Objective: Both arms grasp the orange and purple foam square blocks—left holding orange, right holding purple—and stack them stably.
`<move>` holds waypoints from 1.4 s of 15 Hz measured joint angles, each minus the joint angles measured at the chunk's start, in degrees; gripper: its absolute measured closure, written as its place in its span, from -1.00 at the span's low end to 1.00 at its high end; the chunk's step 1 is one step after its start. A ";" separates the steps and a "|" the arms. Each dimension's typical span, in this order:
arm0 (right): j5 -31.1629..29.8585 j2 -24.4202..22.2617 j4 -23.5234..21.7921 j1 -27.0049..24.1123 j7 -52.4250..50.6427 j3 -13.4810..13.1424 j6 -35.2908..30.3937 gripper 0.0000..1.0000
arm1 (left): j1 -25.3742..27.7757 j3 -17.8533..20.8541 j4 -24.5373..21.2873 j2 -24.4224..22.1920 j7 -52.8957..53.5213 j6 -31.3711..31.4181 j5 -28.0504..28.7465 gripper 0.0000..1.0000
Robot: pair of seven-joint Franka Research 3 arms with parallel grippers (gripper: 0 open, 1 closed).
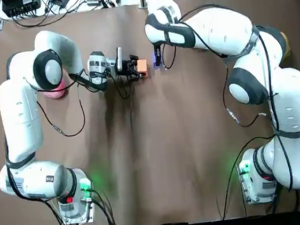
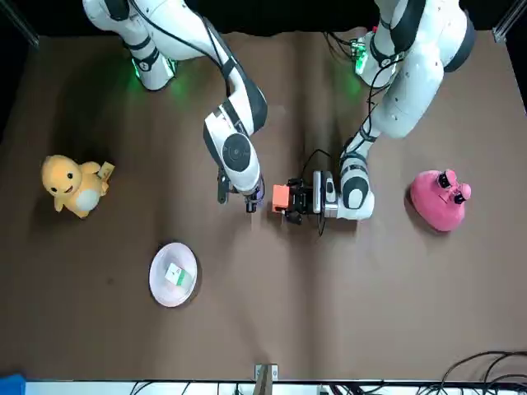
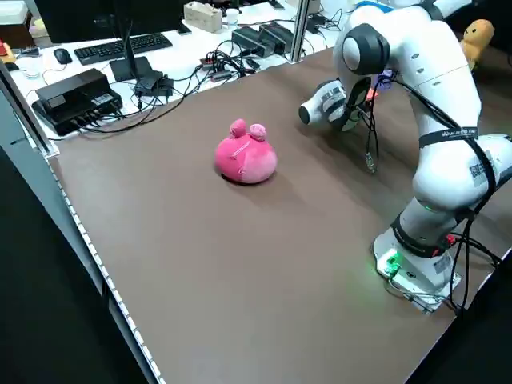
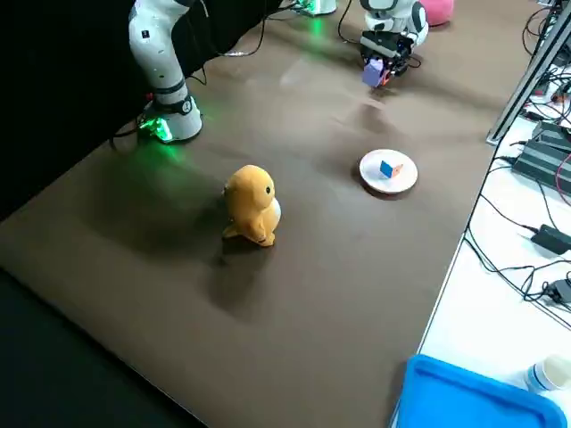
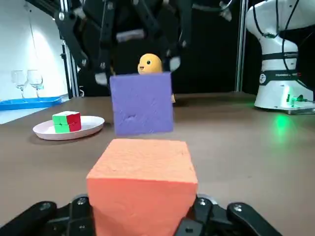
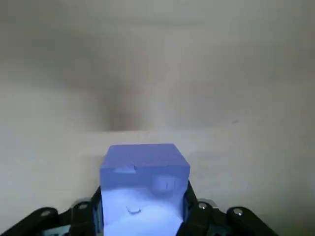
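The left end effector (image 1: 135, 67) lies level, pointing toward the robot's right, and pinches the orange foam block (image 5: 142, 182) between its fingers. The right end effector (image 1: 158, 61) points straight down and is clamped on the purple foam block (image 6: 144, 183). Both blocks sit in the far half of the tabletop (image 1: 160, 160), about midway between its left and right edges.

The purple block lies straight ahead of the left end effector, just beyond the orange block's outer face with a narrow gap between them. In the left wrist view it hangs off the tabletop, its lower edge about level with the orange block's top face. Stacking likely turns on that offset: one block must come squarely over the other. The right arm, which holds its block from above, looks better placed to lower it.

A pink plush (image 3: 246, 156) sits near the left edge, well apart.
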 joint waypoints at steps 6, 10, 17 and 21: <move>0.44 0.00 2.89 -0.11 1.03 0.00 -2.31 -0.20 | -1.18 0.14 2.46 3.46 0.56 0.48 -1.52 -0.17; 0.81 0.02 3.12 -0.04 1.73 0.23 -2.30 -0.20 | -3.18 0.23 3.04 4.42 0.61 0.70 -2.44 -0.17; 1.27 0.69 3.64 1.29 3.22 0.74 -1.02 -0.20 | -3.91 0.37 4.67 5.84 0.68 1.05 -2.44 -0.17; 1.27 2.23 3.64 2.21 3.36 0.82 1.67 -0.20 | -3.98 0.37 4.77 5.91 0.68 1.05 -2.44 -0.17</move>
